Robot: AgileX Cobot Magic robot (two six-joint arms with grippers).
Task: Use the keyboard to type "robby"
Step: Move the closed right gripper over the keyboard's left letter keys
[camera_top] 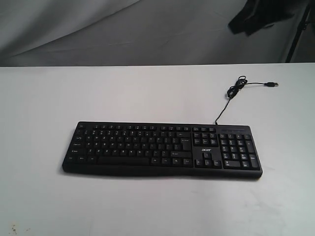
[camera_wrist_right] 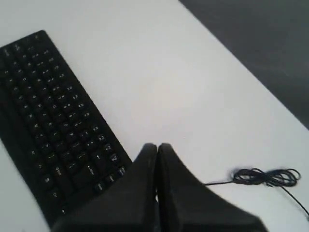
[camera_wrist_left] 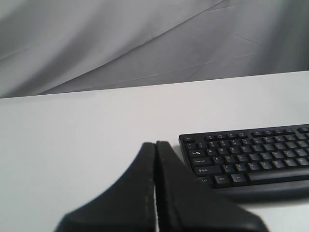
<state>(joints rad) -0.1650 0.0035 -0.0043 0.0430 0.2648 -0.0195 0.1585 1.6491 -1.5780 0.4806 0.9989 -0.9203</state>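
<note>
The black keyboard with white legends lies flat across the middle of the white table, number pad on the right. Only my right arm shows in the exterior view. In the left wrist view my left gripper is shut with nothing held, its tips off the keyboard's left end, above bare table. In the right wrist view my right gripper is also shut and empty, hanging beside the number-pad end of the keyboard, between it and the cable.
The thin black USB cable runs from the keyboard's back edge to a small coil and plug at the rear right; the coil shows near the right gripper. Grey cloth hangs behind the table, with a dark stand at the far right.
</note>
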